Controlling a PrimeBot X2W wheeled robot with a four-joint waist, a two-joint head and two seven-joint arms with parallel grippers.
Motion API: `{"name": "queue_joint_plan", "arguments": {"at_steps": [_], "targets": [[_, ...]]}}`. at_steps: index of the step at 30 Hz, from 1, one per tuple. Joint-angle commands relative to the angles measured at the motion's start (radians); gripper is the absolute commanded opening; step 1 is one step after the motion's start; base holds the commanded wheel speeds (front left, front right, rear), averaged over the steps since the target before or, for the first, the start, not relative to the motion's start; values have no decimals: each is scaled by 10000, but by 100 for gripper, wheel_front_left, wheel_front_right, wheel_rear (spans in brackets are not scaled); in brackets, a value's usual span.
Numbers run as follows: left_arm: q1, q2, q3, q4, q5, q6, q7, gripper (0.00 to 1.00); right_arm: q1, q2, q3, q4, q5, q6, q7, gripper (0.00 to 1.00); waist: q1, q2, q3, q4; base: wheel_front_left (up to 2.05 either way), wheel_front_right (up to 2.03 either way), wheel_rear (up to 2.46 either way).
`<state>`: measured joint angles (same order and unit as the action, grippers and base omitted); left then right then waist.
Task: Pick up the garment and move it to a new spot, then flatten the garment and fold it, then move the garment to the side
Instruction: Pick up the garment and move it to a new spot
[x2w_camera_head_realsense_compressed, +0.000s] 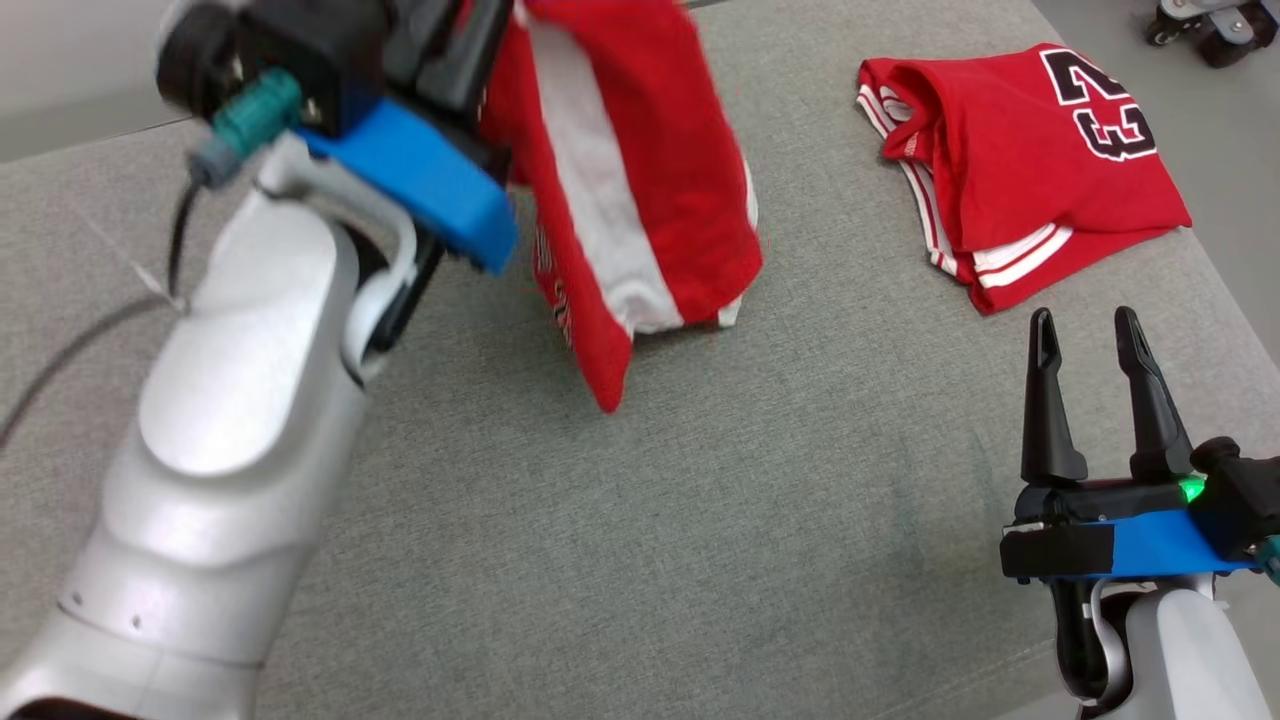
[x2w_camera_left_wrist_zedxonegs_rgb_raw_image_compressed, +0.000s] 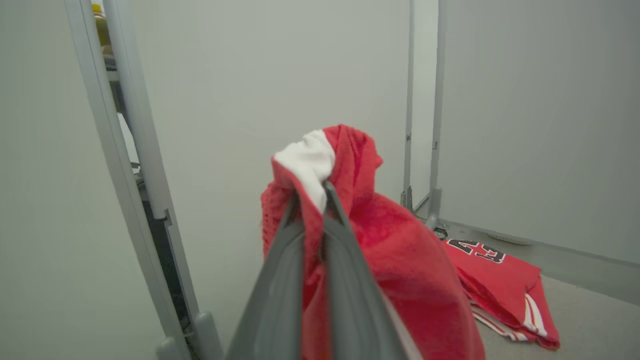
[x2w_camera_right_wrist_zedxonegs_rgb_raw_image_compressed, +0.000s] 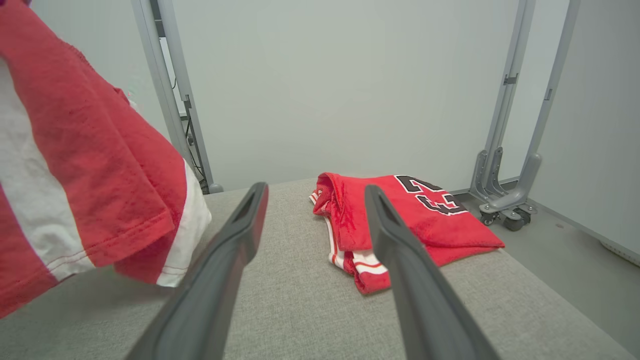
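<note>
Garment (x2w_camera_head_realsense_compressed: 620, 200) I'm holding: red, with a broad white stripe and a white band at the hem. Folded jersey (x2w_camera_head_realsense_compressed: 1010, 170): also red, black number edged in white, red-and-white striped trim. Table (x2w_camera_head_realsense_compressed: 700, 520) cover reads as plain grey weave. Left arm (x2w_camera_head_realsense_compressed: 230, 430) is silver-white with a blue bracket (x2w_camera_head_realsense_compressed: 420, 180) and a teal plug (x2w_camera_head_realsense_compressed: 255, 110). Right gripper (x2w_camera_head_realsense_compressed: 1084, 320) has black fingers and a green light (x2w_camera_head_realsense_compressed: 1192, 490). Wall (x2w_camera_right_wrist_zedxonegs_rgb_raw_image_compressed: 325, 90) is pale grey.

Grey woven table surface (x2w_camera_head_realsense_compressed: 700, 480), with a folded red jersey (x2w_camera_head_realsense_compressed: 1030, 170) lying flat at two o'clock, its black, white-edged "23" uppermost. Beyond it, at one o'clock, grey metal posts (x2w_camera_right_wrist_zedxonegs_rgb_raw_image_compressed: 530, 100) rise from a castered foot (x2w_camera_right_wrist_zedxonegs_rgb_raw_image_compressed: 505, 212) on the grey floor (x2w_camera_right_wrist_zedxonegs_rgb_raw_image_compressed: 575, 260). Pale wall panels (x2w_camera_right_wrist_zedxonegs_rgb_raw_image_compressed: 340, 85) stand behind, with a second pair of posts (x2w_camera_right_wrist_zedxonegs_rgb_raw_image_compressed: 170, 90) at eleven o'clock.
</note>
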<state>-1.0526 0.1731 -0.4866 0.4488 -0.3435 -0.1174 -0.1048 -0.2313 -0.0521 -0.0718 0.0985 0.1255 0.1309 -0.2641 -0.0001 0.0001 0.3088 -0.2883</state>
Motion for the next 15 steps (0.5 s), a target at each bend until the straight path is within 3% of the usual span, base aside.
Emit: {"name": "queue_joint_plan", "arguments": {"at_steps": [1, 15], "targets": [[594, 61, -9, 177, -85, 107, -164, 0, 86, 31, -41, 5, 9, -5, 4, 100, 1, -1, -35, 118, 0, 0, 0], [4729, 470, -8, 1173, -606, 805, -1223, 0, 222, 25, 26, 205, -258, -5, 3, 100, 1, -1, -326, 972, 0, 0, 0]]}}
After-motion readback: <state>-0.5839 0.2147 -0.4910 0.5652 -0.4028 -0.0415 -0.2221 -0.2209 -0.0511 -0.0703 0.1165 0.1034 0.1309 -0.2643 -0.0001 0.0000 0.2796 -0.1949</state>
